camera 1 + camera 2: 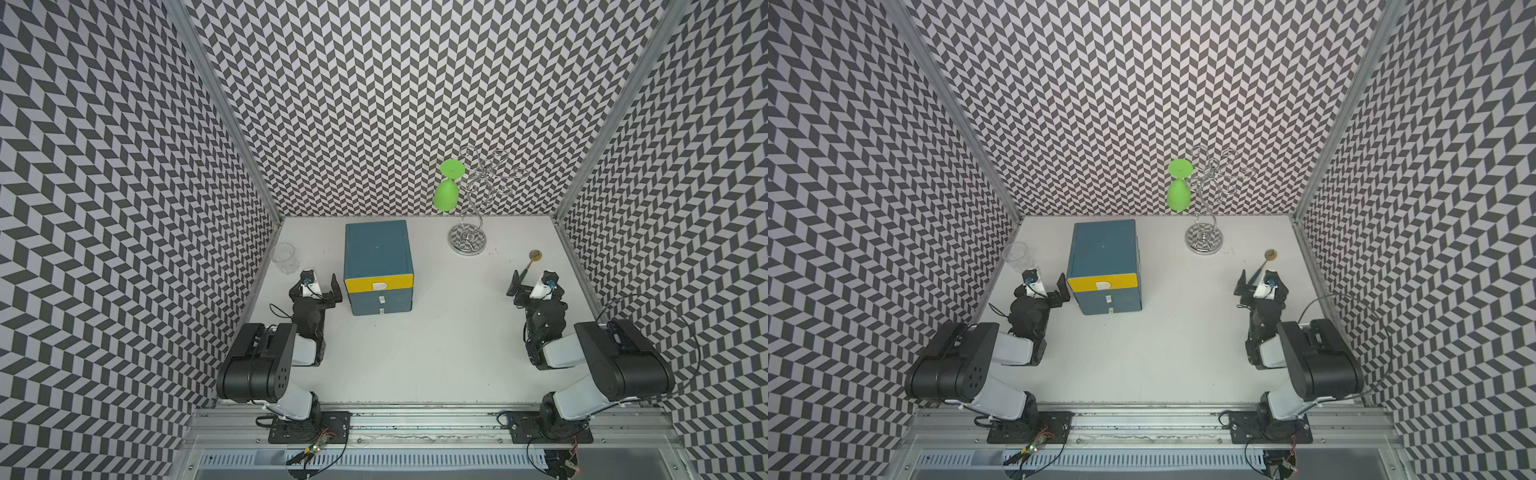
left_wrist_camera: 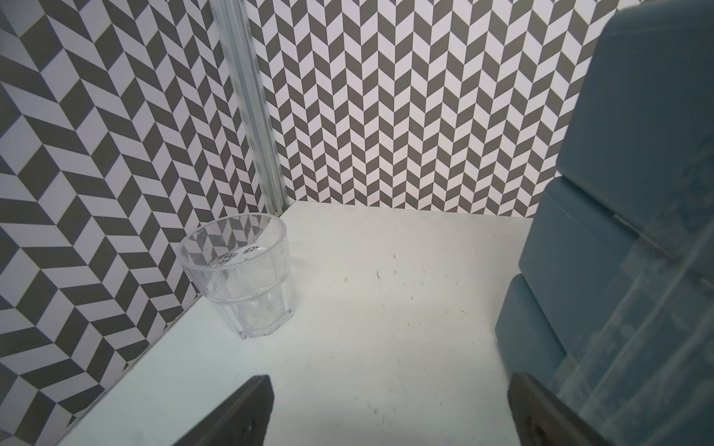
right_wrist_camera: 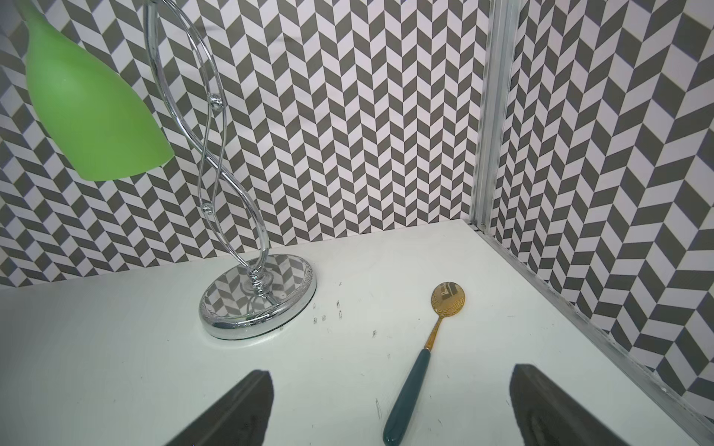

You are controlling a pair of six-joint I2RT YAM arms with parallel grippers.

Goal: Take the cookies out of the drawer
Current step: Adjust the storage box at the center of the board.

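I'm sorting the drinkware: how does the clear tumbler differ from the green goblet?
The clear tumbler is see-through; the green goblet is opaque. The tumbler stands upright on the table; the goblet hangs upside down from the chrome rack. The tumbler has no stem; the goblet has one. Both are drinking vessels.

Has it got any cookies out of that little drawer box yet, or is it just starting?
Nothing looks done: on the blue drawer chest, the yellow top drawer and both lower drawers look shut, and no cookies show anywhere. Nothing is in hand: the left gripper, beside the chest, and the right gripper are both open and empty. Everything is left: open a drawer, then lift the cookies out.
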